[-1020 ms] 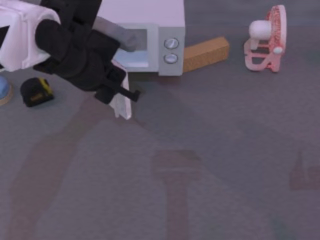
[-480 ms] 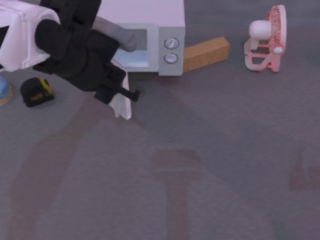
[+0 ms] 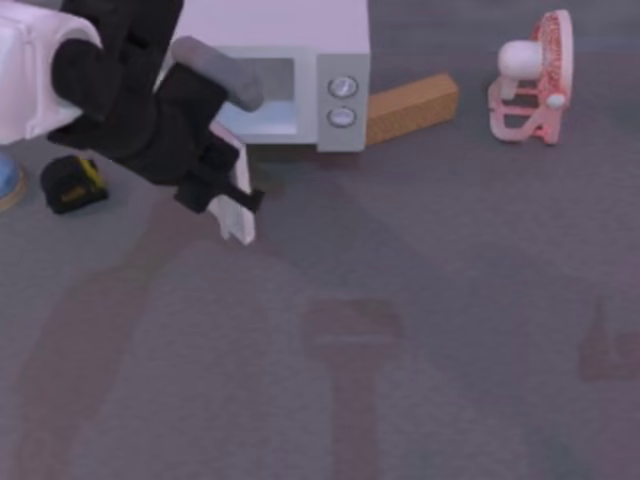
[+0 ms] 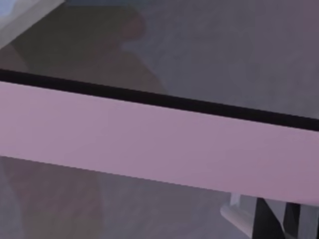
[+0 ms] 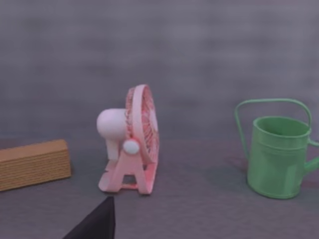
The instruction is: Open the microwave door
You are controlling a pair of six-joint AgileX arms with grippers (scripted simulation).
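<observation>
The white microwave (image 3: 300, 30) stands at the back of the table, left of centre, its two silver knobs (image 3: 342, 100) facing forward. The microwave door (image 3: 240, 212) is swung out toward the table's front, leaving the cavity (image 3: 270, 95) exposed. My left gripper (image 3: 232, 190) is shut on the door's handle. In the left wrist view the door (image 4: 149, 139) spans the picture as a pale band, with black fingers (image 4: 266, 221) by a grey handle. Only a dark tip of my right gripper (image 5: 99, 226) shows, in the right wrist view; it is out of the top view.
A wooden block (image 3: 412, 107) lies right of the microwave, and a pink fan (image 3: 535, 80) stands at the back right. A black and yellow tape measure (image 3: 72, 183) sits at the left. A green watering can (image 5: 279, 154) shows in the right wrist view.
My left gripper has moved left and slightly toward the front with the door's handle in it, so the door has swung wider open.
</observation>
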